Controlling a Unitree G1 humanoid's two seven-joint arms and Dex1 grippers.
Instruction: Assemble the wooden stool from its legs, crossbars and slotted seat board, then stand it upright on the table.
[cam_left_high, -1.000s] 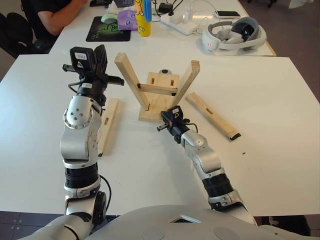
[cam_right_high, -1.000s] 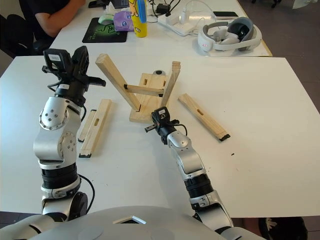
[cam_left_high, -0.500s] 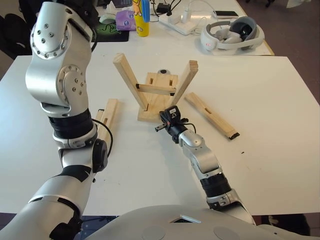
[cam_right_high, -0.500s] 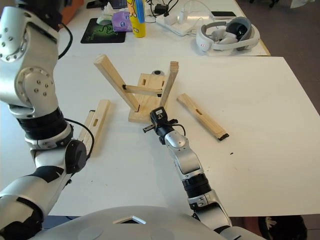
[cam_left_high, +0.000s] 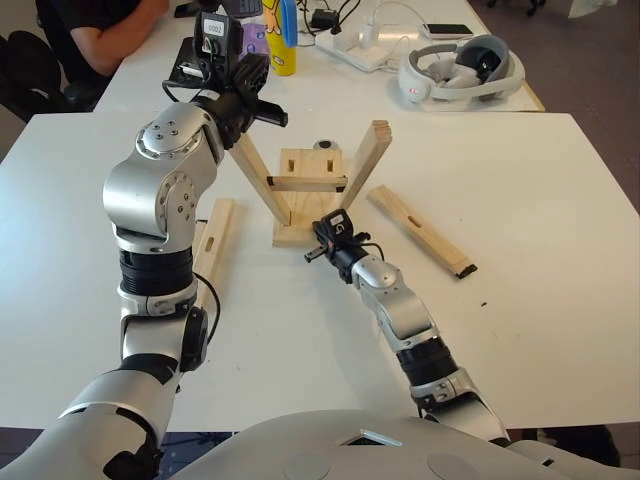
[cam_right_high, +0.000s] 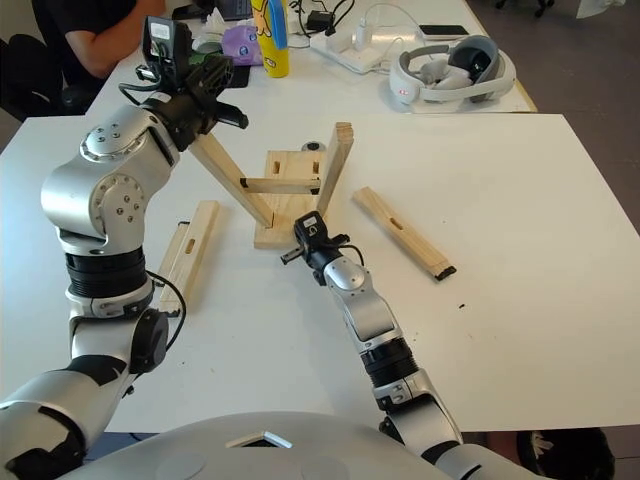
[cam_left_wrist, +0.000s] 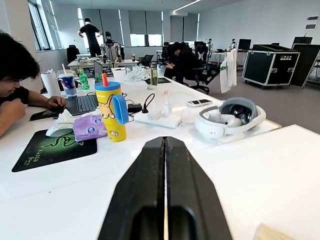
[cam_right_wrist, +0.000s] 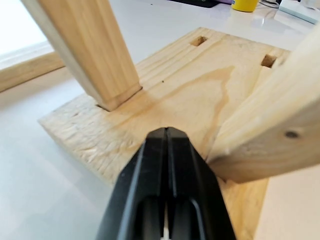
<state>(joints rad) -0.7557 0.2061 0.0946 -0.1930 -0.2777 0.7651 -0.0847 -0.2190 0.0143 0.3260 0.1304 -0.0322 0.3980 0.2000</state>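
Note:
The slotted seat board (cam_left_high: 296, 226) lies flat on the white table (cam_left_high: 540, 200). Two legs stand in it, the left leg (cam_left_high: 262, 185) and the right leg (cam_left_high: 367, 160), joined by a crossbar (cam_left_high: 306, 184). My left gripper (cam_left_high: 276, 119) is shut and empty, right by the left leg's upper end, which my wrist hides. In the left wrist view its fingers (cam_left_wrist: 165, 200) are pressed together. My right gripper (cam_left_high: 310, 256) is shut and empty at the board's near edge; its tip (cam_right_wrist: 166, 134) points over the seat board (cam_right_wrist: 200, 95).
One loose leg (cam_left_high: 420, 230) lies right of the board. Another loose leg (cam_left_high: 216, 238) and a thin crossbar (cam_left_high: 195, 250) lie to its left. On the far table are a yellow bottle (cam_left_high: 287, 35), a headset (cam_left_high: 462, 68) and a mouse pad (cam_left_high: 205, 60).
My left arm swung up and round, bringing its shut gripper from left of the stool to the left leg's upper end. The right gripper edged slightly left along the board's near edge.

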